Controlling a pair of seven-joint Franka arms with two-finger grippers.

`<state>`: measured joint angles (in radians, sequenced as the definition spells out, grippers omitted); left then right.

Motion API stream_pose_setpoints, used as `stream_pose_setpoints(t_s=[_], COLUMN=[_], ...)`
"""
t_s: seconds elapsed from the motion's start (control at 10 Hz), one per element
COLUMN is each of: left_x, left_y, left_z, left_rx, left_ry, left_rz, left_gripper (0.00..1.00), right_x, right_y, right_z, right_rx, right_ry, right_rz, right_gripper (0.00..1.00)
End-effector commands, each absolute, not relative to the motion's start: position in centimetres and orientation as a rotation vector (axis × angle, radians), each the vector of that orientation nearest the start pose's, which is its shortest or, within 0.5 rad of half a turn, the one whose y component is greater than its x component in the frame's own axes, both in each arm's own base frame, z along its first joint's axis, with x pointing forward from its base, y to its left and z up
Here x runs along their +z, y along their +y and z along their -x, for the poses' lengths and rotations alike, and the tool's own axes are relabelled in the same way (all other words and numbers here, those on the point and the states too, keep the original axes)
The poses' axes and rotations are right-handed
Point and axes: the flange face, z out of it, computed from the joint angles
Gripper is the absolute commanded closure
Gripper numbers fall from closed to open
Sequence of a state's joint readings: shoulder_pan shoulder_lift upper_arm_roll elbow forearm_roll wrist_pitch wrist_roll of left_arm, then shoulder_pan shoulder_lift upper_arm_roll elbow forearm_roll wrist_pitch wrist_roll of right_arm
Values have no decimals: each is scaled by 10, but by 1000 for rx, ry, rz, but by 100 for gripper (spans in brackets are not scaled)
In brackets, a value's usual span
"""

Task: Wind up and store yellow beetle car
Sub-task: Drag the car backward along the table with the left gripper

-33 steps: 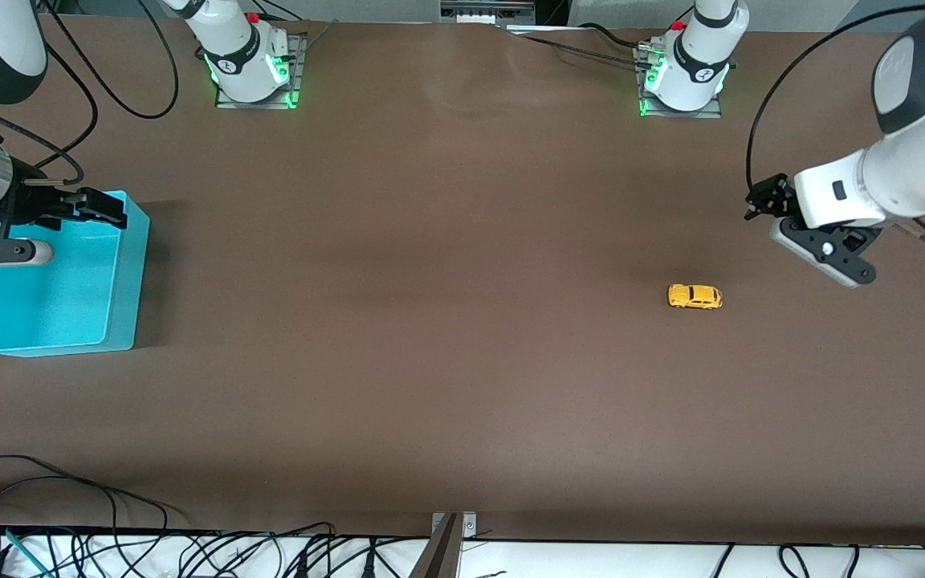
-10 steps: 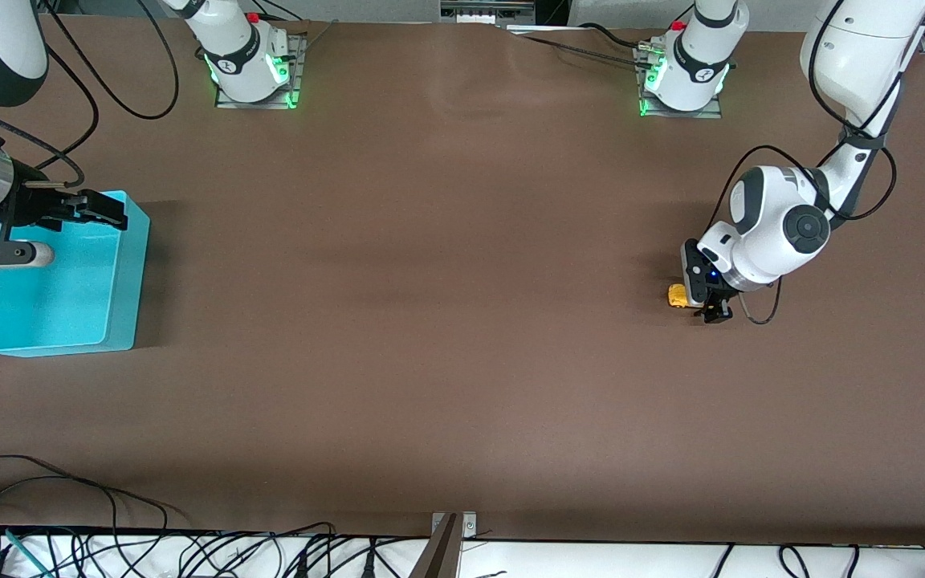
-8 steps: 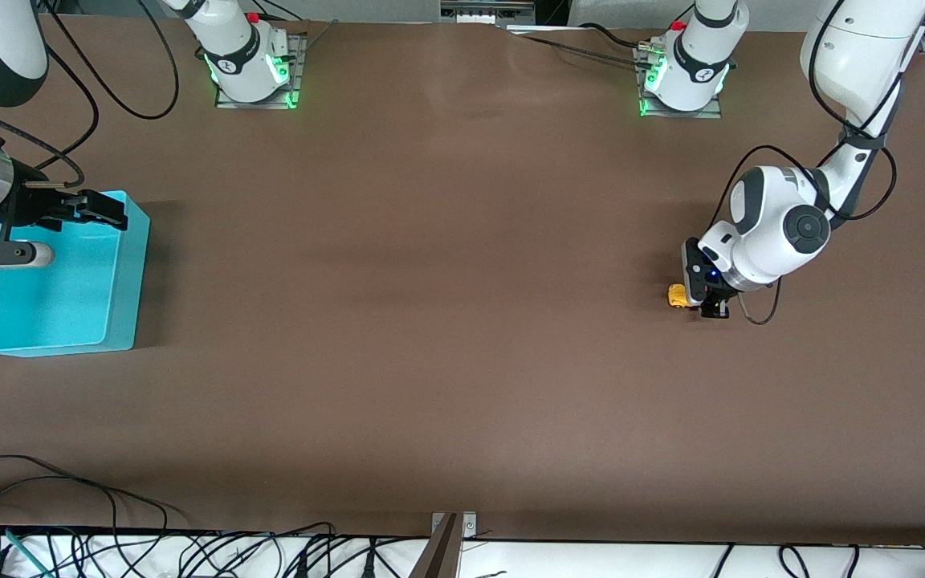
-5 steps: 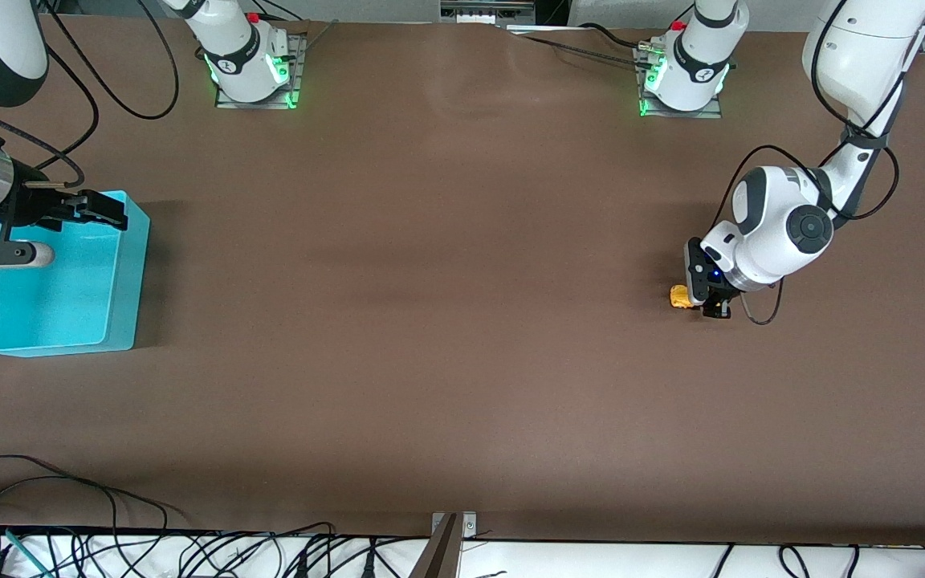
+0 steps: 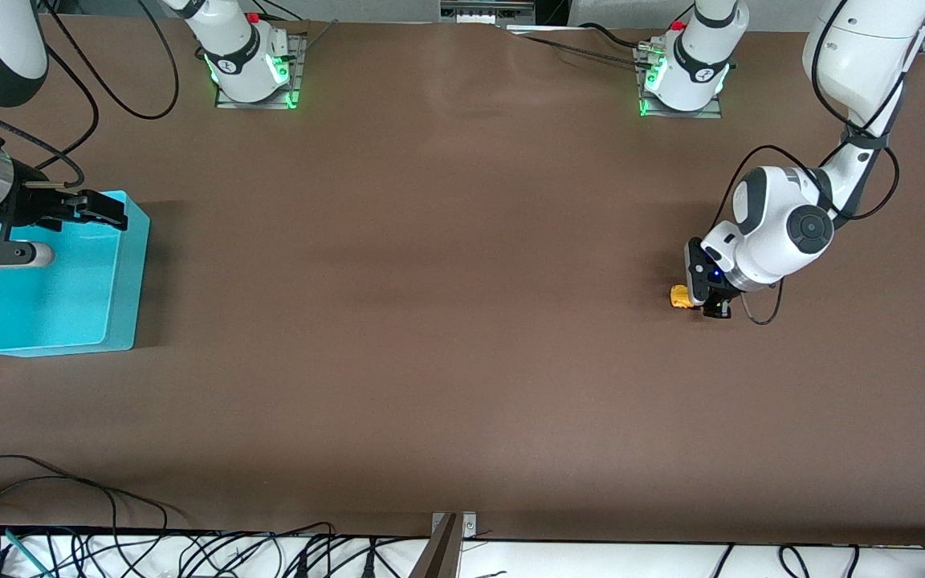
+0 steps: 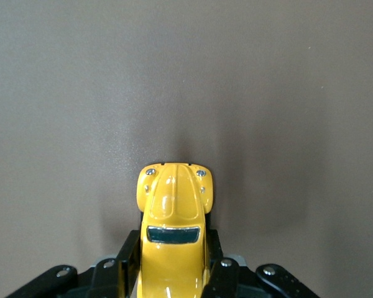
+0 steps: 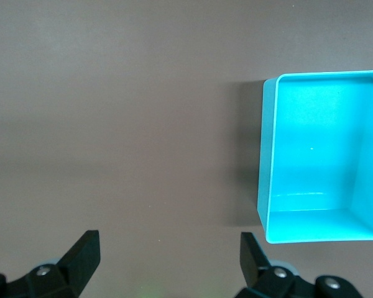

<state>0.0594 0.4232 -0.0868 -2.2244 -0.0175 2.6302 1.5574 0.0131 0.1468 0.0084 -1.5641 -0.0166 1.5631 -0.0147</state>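
Yellow beetle car sits on the brown table toward the left arm's end, and in the front view we see the left gripper down over its rear half, only the nose poking out. A second ago those fingers stood apart around the toy; now they are pressed together on its flanks. We judge the grasp made, so the pull-back that winds the spring can begin. The car has hardly shifted since the arm came down on it. At the right arm's end, the right gripper waits over the rim of the blue bin, fingers spread wide and empty. Between car and bin we see a long bare stretch of tabletop, open room for a run or a carry; the table edge with its cables lies well nearer the camera.

From the left wrist, we look along the car, its rounded hood and dark window pointing away, one black finger flush against each side, wheels seemingly on the table.

From the right wrist, the bin stands empty, walls upright, with the right gripper's tips well apart over bare table beside it.
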Motion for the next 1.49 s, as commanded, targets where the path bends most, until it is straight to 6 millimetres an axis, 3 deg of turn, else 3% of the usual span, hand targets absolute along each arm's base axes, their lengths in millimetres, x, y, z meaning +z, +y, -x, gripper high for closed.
stream_pose_setpoints(t_s=[0.0, 0.2, 0.6, 0.9, 1.19, 1.39], left_x=[154, 155, 134, 134, 139, 140], left_y=[23, 46, 130, 176, 203, 208], left_z=[-539, -541, -536, -531, -528, -528], left_rx=[19, 6, -8, -28, -33, -30], left_ry=[2232, 2247, 2281, 2313, 2342, 2357], left_rz=[2312, 2292, 2284, 2240, 2217, 2218], left_gripper=[87, 87, 87, 87, 87, 86], right_x=[547, 547, 547, 547, 545, 545], right_y=[9, 9, 9, 8, 6, 6], right_z=[-593, -593, -593, -593, -593, -593], right_rx=[230, 230, 230, 228, 230, 230], right_ry=[-43, -43, -43, -41, -36, -36], right_rz=[3154, 3154, 3154, 3154, 3154, 3154], right_gripper=[0, 0, 0, 0, 0, 0])
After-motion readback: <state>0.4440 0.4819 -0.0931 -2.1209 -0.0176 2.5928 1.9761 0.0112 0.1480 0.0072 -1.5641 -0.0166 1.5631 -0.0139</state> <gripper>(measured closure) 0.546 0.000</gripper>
